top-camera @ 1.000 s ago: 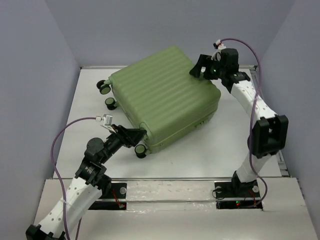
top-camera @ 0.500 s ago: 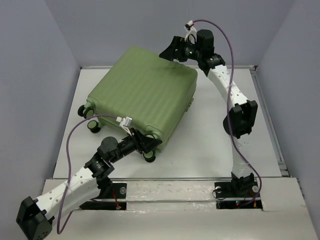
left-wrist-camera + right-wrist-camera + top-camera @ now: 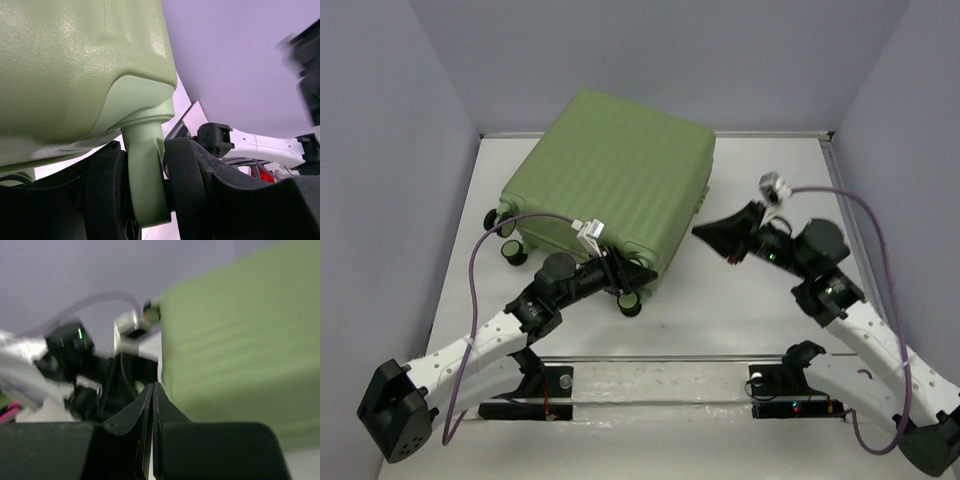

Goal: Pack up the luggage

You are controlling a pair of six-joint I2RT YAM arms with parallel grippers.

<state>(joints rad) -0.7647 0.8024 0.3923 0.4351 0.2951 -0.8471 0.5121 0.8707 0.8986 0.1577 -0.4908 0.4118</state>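
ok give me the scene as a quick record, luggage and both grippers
luggage: light green, closed, lying flat on the table, ribbed shell up
left gripper: at the near corner, jaws either side of the corner wheel, apparently clamped on it
right gripper: shut, holding nothing, just off the right side of the luggage

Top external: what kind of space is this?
Probably an enclosed lab robot cell, not a home: plain lavender walls box in a white table, the left arm and right arm are bolted at its near edge, and the green luggage lies on it.
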